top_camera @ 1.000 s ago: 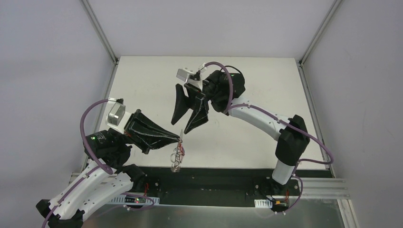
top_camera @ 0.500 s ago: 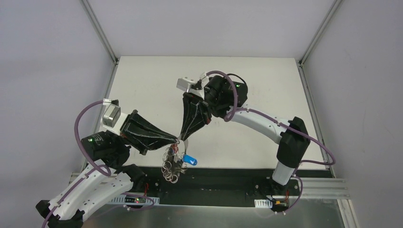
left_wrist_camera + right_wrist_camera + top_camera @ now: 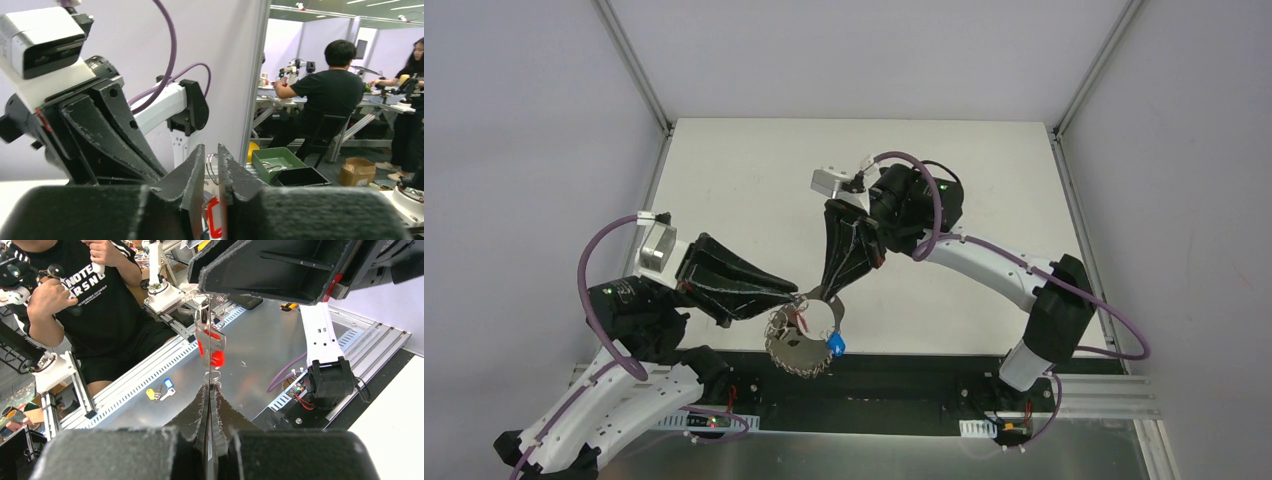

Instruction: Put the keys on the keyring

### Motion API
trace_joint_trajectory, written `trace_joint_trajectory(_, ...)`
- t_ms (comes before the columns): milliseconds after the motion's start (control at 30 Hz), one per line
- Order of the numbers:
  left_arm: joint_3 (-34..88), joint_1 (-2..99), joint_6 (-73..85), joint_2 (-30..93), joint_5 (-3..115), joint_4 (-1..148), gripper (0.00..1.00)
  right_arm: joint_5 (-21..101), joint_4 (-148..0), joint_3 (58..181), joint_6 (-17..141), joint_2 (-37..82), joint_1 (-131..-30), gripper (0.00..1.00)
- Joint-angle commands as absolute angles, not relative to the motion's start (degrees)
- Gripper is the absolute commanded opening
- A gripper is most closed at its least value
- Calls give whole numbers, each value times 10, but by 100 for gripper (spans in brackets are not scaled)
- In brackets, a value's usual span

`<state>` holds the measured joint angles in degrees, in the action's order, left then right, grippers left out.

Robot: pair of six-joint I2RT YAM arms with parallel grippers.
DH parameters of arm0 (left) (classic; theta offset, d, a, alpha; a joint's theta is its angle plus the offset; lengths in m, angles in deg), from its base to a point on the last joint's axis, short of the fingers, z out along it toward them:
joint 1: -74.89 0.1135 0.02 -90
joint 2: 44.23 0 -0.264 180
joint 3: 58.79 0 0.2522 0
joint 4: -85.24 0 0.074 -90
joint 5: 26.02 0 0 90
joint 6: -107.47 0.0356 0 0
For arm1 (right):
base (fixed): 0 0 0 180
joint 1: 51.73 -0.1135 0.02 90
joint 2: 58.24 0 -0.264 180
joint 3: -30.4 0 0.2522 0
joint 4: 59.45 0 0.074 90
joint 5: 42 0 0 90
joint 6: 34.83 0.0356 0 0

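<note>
We see two arms, each with one gripper, meeting over the near edge of the table [image 3: 744,180]. From above, the left arm [image 3: 624,390] rises from 7 o'clock and folds at the elbow. It lays its left gripper [image 3: 795,294] almost flat, with the tips aimed toward 3 o'clock. The right arm [image 3: 984,262] climbs from 5 o'clock and bends over toward 11 o'clock. It holds its right gripper [image 3: 825,293] level, with the tips aimed toward 7 o'clock. The two sets of tips sit just beside each other.

We count one keyring [image 3: 796,362]. It hangs in the air at 6 o'clock below the tips, spread into an open loop with its fringe of small metal pieces along the lower arc.

The left jaws stand at a narrow gap with the ring's wire caught between the fingers [image 3: 192,175]. The right jaws are pressed together on the thin wire, which runs straight out from between the fingers [image 3: 195,410] toward 12 o'clock in the right wrist view.

We count four keys, two of them lying on the metal surface. One red key [image 3: 216,358] hangs on the ring close under the left gripper. One blue key [image 3: 834,344] sits at the ring's 4 o'clock side. We cannot pick out a dark key among the metal pieces.
</note>
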<state>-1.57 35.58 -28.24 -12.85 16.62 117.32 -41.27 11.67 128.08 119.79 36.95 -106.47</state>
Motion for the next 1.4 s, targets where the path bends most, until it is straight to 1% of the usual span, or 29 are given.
trace_joint_trajectory(0, 24, 356, -190, -150, 191, 1051, 21, -443, 141, 1264, 1216, 316, -1051, 0)
trace_joint_trajectory(67, 39, 356, -163, -154, 199, 1006, 29, -443, 141, 1257, 1224, 307, -1042, 0)
trace_joint_trajectory(100, 47, 356, -147, -155, 207, 981, 31, -443, 141, 1255, 1230, 303, -1038, 0)
trace_joint_trajectory(233, 69, 356, -102, -161, 233, 914, 34, -443, 141, 1246, 1246, 288, -1021, 0)
trace_joint_trajectory(300, 77, 356, -85, -163, 256, 883, 38, -438, 141, 1242, 1254, 286, -1011, 0)
trace_joint_trajectory(533, 89, 356, -51, -171, 296, 825, 40, -405, 141, 1219, 1251, 259, -972, 0)
trace_joint_trajectory(700, 88, 356, -46, -170, 302, 818, 40, -370, 139, 1211, 1255, 229, -924, 0)
trace_joint_trajectory(767, 88, 356, -46, -165, 302, 818, 40, -347, 113, 1202, 1232, 216, -904, 0)
trace_joint_trajectory(833, 89, 356, -46, -159, 301, 817, 40, -314, 11, 1178, 1139, 186, -881, 0)
trace_joint_trajectory(867, 89, 356, -46, -157, 301, 816, 39, -289, -155, 1163, 1039, 156, -873, 0)
trace_joint_trajectory(900, 89, 356, -46, -155, 302, 816, 39, -229, -397, 1167, 793, 116, -870, 0)
trace_joint_trajectory(933, 88, 356, -46, -154, 302, 816, 39, -155, -679, 1212, 565, 85, -884, 0)
trace_joint_trajectory(967, 89, 356, -45, -153, 302, 815, 39, -131, -813, 1247, 470, 78, -906, 0)
trace_joint_trajectory(1000, 87, 356, -44, -153, 301, 815, 39, -143, -839, 1264, 467, 82, -906, 0)
trace_joint_trajectory(1167, 79, 356, -40, -150, 299, 820, 39, -99, -839, 1255, 474, 74, -905, 0)
trace_joint_trajectory(1367, 83, 356, -29, -148, 317, 790, 39, 25, -822, 1219, 472, 58, -906, 0)
